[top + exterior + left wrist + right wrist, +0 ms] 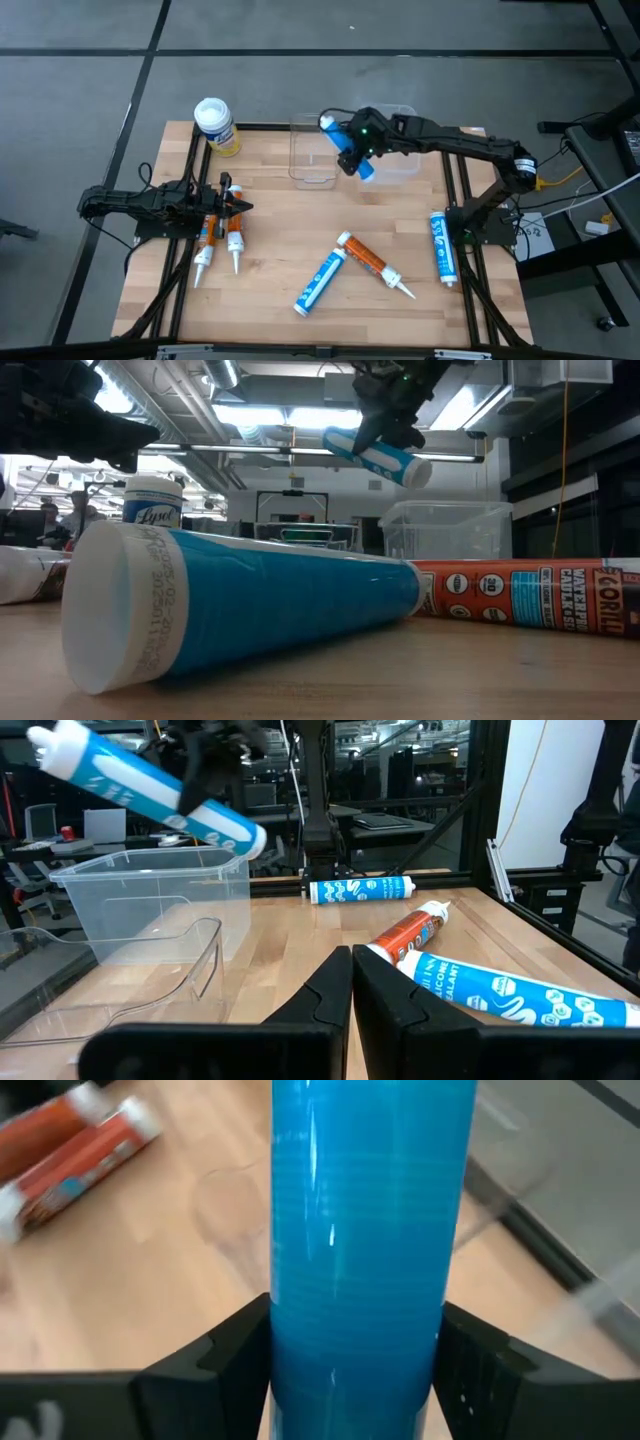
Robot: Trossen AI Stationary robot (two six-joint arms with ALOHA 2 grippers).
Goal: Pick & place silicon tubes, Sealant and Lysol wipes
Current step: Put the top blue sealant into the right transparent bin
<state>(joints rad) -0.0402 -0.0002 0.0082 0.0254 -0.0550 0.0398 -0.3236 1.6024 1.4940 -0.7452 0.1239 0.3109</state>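
The wipes canister [215, 124], widest and probably lightest, stands at the table's far left corner; grip its stiff body below the lid. The right gripper [352, 148] clenches a rigid, slick blue tube [348, 147] mid-barrel above the clear bins [400, 168]. The left gripper [238, 207], fingers closed and empty, waits over 2 orange tubes [220, 244].

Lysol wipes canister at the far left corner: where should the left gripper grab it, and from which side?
Grip the Lysol wipes around the yellow-labelled body, below the white lid, probably coming in level from the table's centre side. It stands upright and is wider than the tubes, so a side grasp suits it. The left gripper sits nearest, above two orange tubes, fingers shut; it would need to open wide first.
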